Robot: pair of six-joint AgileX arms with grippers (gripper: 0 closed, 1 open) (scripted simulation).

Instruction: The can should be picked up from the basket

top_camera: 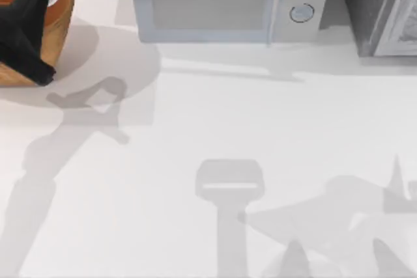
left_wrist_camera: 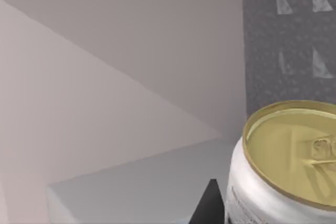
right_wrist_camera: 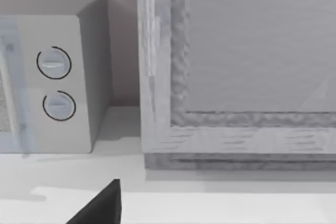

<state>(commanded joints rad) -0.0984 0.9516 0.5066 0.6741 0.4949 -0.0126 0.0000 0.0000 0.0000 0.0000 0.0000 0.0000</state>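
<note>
Microwave [top_camera: 228, 4] sits at the table's [top_camera: 195, 161] back edge, grey cabinet [top_camera: 384, 8] in the far right corner. Basket [top_camera: 55, 27] at far left. Our left gripper [top_camera: 29, 11] is over it, pinching the can [left_wrist_camera: 286, 166]; white label, dull gold top, pull tab. Can sits above the basket rim. Right arm parked, one dark fingertip [right_wrist_camera: 100, 205] visible

Basket [top_camera: 55, 27] far left, microwave [top_camera: 221, 1] behind centre.
</note>
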